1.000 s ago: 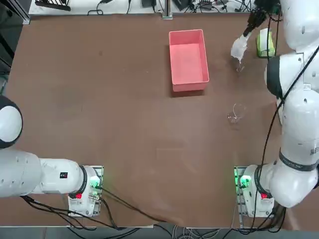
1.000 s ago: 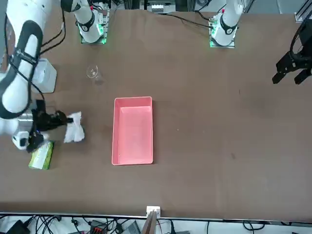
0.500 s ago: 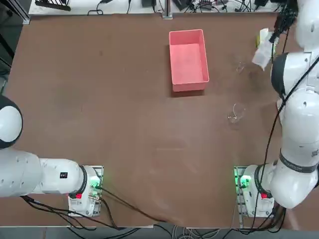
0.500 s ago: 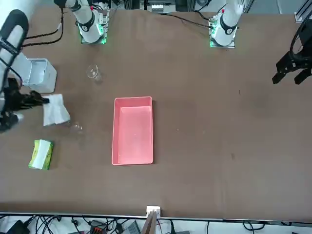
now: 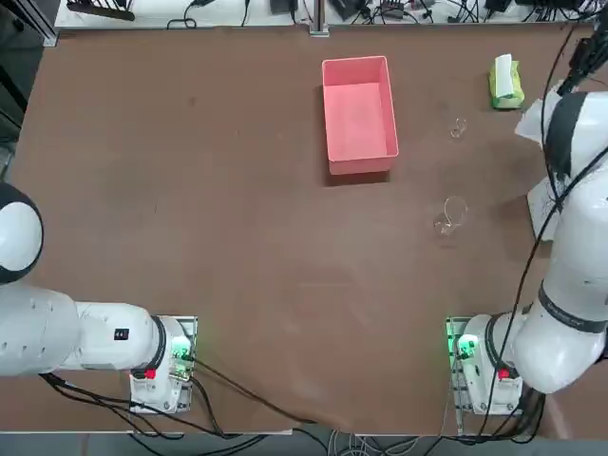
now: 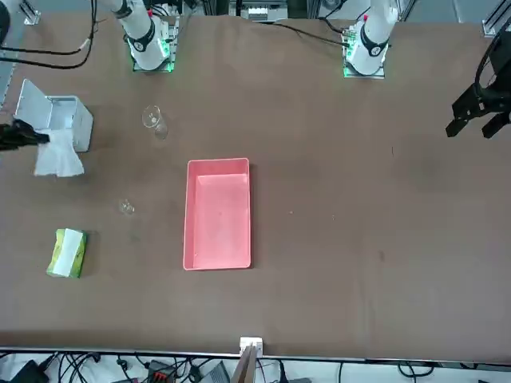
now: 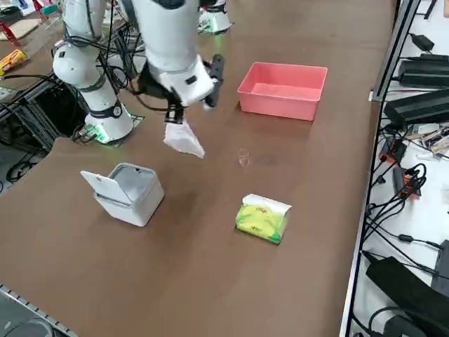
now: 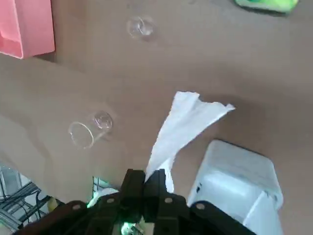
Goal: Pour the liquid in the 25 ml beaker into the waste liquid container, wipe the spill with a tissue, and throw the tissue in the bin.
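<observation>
In the top view, the waste liquid container [image 5: 361, 122], a pink rectangular tray, was on the brown desk [image 5: 256, 247], above and right of the frame's middle. The green tissue pack [image 5: 505, 84] was at the upper right, with the 25 ml beaker [image 5: 458, 127] to its lower left. The larger beaker [image 5: 450, 215] was lower down, left of the bin [image 5: 542, 206], which the right arm [image 5: 579, 228] partly covered.

In the front view, the right tool [image 6: 46, 138] was at the left edge of the frame, the tissue [image 6: 58, 155] hanging from it in front of the bin. The bin's lid was open. The 25 ml beaker was to the lower right of the tissue, between the larger beaker and the pack.

In the right side view, the white tissue hung from the right tool above the desk, to the upper right of the pale grey bin. The 25 ml beaker was right of the tissue, between the pack and the waste liquid container.

In the right wrist view, the right tool was pressed together on the crumpled tissue, whose free end fanned out beyond the fingertips [image 8: 155, 181], near the open bin.
</observation>
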